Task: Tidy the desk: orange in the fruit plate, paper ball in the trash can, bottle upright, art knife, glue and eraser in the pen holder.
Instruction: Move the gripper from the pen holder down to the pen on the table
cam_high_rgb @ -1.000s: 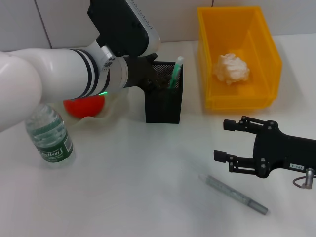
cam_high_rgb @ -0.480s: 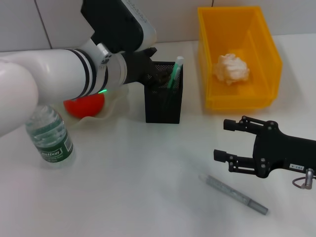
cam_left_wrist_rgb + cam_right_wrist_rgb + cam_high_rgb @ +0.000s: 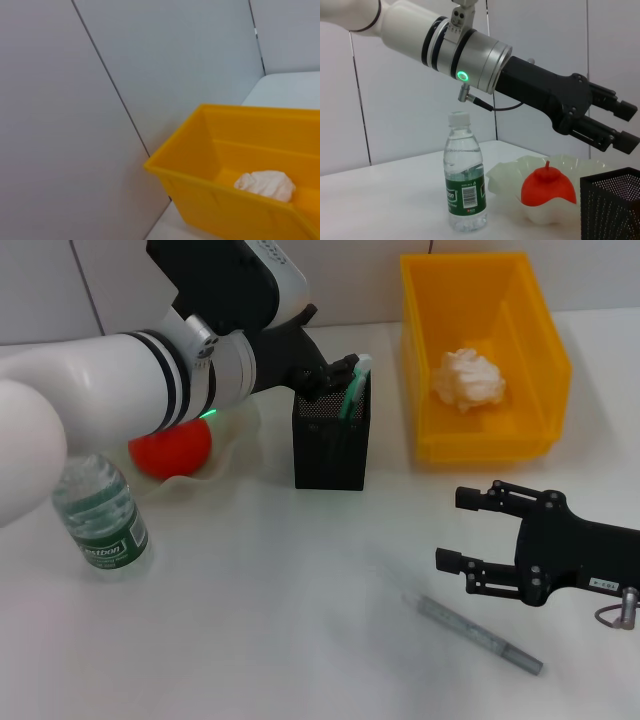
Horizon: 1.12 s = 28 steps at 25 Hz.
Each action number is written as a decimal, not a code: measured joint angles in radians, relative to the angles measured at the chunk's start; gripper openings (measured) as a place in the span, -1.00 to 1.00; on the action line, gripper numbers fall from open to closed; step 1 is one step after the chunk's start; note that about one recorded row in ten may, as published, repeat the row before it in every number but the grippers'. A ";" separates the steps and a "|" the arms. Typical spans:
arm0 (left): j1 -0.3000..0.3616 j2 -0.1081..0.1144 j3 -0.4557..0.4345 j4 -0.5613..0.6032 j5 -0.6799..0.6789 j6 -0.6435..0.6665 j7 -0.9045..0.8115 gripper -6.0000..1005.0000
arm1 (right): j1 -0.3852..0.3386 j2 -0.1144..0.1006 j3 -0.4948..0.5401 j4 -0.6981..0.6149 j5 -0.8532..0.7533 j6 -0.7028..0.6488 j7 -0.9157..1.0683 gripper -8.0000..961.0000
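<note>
**Desk inspection: left gripper above pen holder, right gripper idle near pen-like item**

Concealment. The left arm crosses the head view and covers most of the fruit plate (image 3: 232, 445); only part of its pale rim and part of the orange (image 3: 170, 453) lying in it show there. The right wrist view shows more of both, the orange sitting inside the ruffled dish. The contents of the pen holder (image 3: 332, 438) are only partly legible: a green-and-white stick stands in its corner nearest the trash can, and the mesh hides anything lower. The eraser cannot be located in any view.

Grippers. The left gripper (image 3: 335, 373) hangs just above the pen holder's open top. In the right wrist view its fingers (image 3: 620, 141) are spread and carry nothing. The right gripper (image 3: 455, 530) sits low over the desk (image 3: 300, 620), fingers spread and empty, well apart from the pen holder.

Placement. The paper ball (image 3: 467, 379) lies inside the trash can (image 3: 483, 352), which stands against the back wall. The bottle (image 3: 101, 512) stands upright near the desk's left edge, just in front of the fruit plate. A grey pen-like item (image 3: 472, 632), possibly the art knife, lies flat on the desk just in front of the right gripper, not touching it.

Open room. A bare strip of desk runs between the bottle and the right gripper.
</note>
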 joint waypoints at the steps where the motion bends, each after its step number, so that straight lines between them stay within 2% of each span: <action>1: 0.004 0.000 0.002 0.002 0.000 -0.007 0.000 0.40 | -0.001 0.000 0.000 0.000 0.001 0.000 0.000 0.60; 4: 0.014 -0.001 0.005 0.009 0.000 -0.026 -0.002 0.44 | -0.001 0.000 0.000 0.001 0.002 0.000 0.000 0.60; 6: 0.049 -0.001 0.016 0.036 -0.004 -0.080 -0.006 0.47 | -0.003 -0.001 0.000 0.002 0.002 0.000 -0.001 0.60; 9: 0.066 0.000 0.020 0.050 -0.012 -0.107 -0.006 0.52 | -0.004 -0.001 0.004 0.002 0.002 0.000 -0.001 0.60; 14: 0.145 0.007 0.026 0.105 -0.122 -0.235 0.005 0.61 | -0.006 -0.001 0.013 0.018 0.003 -0.001 -0.005 0.60; 17: 0.159 0.009 0.023 0.112 -0.169 -0.276 0.006 0.60 | -0.006 -0.001 0.013 0.024 0.003 -0.001 -0.013 0.60; 25: 0.140 0.012 -0.016 0.109 -0.271 -0.271 0.007 0.60 | -0.006 -0.001 0.012 0.030 0.003 -0.005 -0.015 0.60; 27: 0.110 0.012 -0.074 0.097 -0.346 -0.213 0.008 0.60 | -0.006 -0.001 0.012 0.030 0.003 -0.008 -0.015 0.60; 28: 0.110 0.012 -0.074 0.097 -0.346 -0.213 0.008 0.60 | -0.006 -0.001 0.012 0.031 0.003 -0.008 -0.015 0.60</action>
